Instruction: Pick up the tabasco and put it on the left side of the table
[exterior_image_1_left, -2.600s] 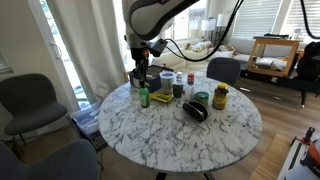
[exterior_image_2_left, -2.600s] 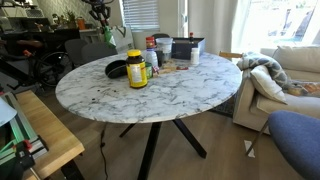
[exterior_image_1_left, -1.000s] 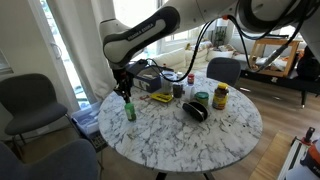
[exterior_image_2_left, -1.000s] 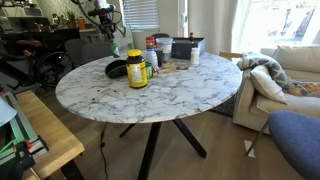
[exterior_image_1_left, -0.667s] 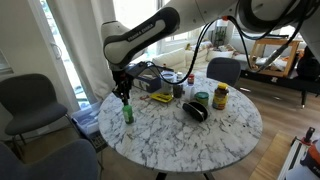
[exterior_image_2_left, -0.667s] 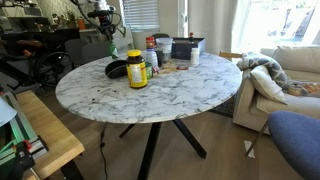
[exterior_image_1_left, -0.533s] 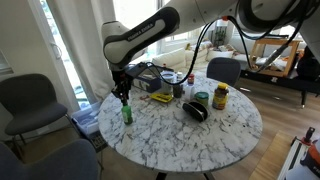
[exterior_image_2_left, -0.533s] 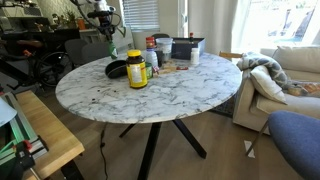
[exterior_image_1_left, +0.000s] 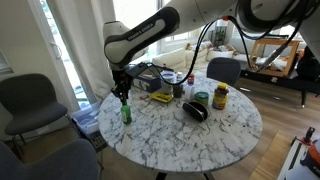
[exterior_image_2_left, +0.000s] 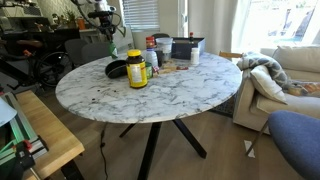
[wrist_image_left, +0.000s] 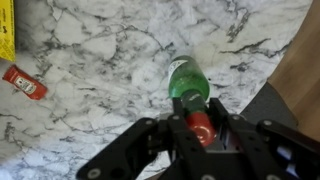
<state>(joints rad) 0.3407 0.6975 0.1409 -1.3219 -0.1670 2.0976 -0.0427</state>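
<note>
Compared with 2.6 s earlier, arm (exterior_image_1_left: 150, 35) and bottle have shifted from the cluster of containers near the far rim to open marble at one side of the surface (exterior_image_1_left: 190, 140). Over the last second the change is slight.

Hand (wrist_image_left: 200, 128): closed on the tabasco (wrist_image_left: 187, 85), with fingers (wrist_image_left: 176, 130) clamped at the neck beside the red cap (wrist_image_left: 201, 123), seen from above in the wrist view.

Tabasco (exterior_image_1_left: 126, 112): upright, near the rim, well apart from the yellow-and-dark jar (exterior_image_1_left: 220, 96). Whether its base touches the marble cannot be told.

Handling (judged): a small glass bottle that is light, rigid, smooth and breakable. It is tall for its narrow base, so it may tip on release. The neck grip suits a straight vertical set-down, though a hold on the labelled body would resist swinging better.
</note>
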